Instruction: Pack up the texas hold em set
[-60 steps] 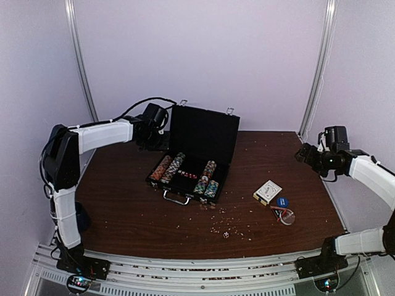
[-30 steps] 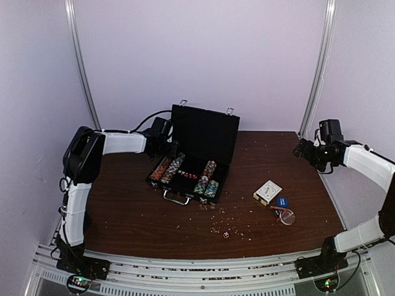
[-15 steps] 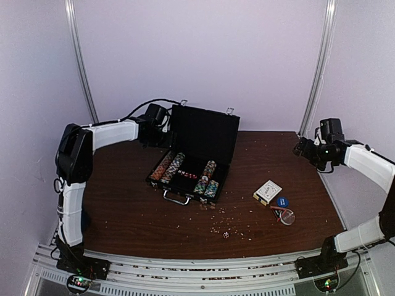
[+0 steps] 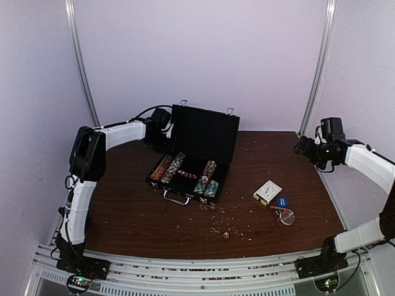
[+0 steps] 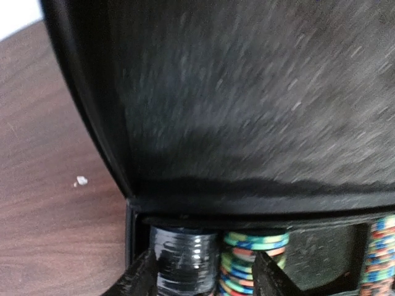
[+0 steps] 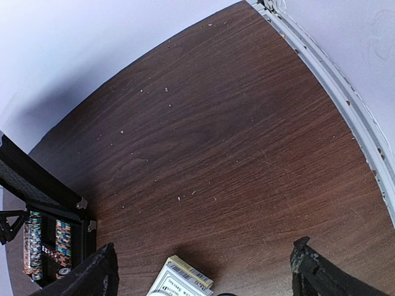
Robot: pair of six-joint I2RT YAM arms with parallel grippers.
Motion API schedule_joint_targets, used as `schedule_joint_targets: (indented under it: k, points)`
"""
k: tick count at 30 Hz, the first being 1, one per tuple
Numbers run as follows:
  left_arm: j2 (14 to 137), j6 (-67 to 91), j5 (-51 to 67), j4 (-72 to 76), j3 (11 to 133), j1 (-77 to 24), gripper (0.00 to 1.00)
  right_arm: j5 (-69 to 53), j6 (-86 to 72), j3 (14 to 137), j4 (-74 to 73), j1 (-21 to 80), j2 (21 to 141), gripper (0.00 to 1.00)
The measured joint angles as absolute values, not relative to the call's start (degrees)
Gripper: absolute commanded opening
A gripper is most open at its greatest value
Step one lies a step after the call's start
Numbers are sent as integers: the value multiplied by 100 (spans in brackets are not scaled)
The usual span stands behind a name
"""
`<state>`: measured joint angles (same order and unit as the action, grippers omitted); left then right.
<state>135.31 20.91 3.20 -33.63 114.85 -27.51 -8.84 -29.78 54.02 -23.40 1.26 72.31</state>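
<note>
Black case (image 4: 203, 139): open with its lid upright, near the far edge of the table (image 4: 123, 209), left of the middle; the handle faces the near edge.
Chips (image 4: 170, 168): multicoloured rows lying in the tray of the case.
Card box (image 4: 267, 192): flat on the wood outside the case, toward the right edge.
Blue button (image 4: 282, 201): round, just beside the card box on its near-right side.
Clear button (image 4: 286, 216): round with red on it, just nearer than the blue one.
Die (image 4: 226, 234): white, lying alone toward the middle of the near edge.
Left gripper (image 5: 207, 280): by the far-left corner, close to the lid's left edge. The jaws are apart with nothing gripped; whether it touches the lid cannot be told.
Right gripper (image 6: 207, 274): above the far-right corner, well apart from the set. The jaws are spread wide and hold nothing.
Specks (image 4: 229, 216): pale crumbs scattered between the case and the near edge.
</note>
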Motion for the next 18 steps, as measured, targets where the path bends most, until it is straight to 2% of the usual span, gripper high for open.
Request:
schedule_joint_targets:
  k: [18]
  points:
    - [13642,2274,-298,-3562,11439,-2801,50,-867,-2976,5406,-2342,126,7210,96]
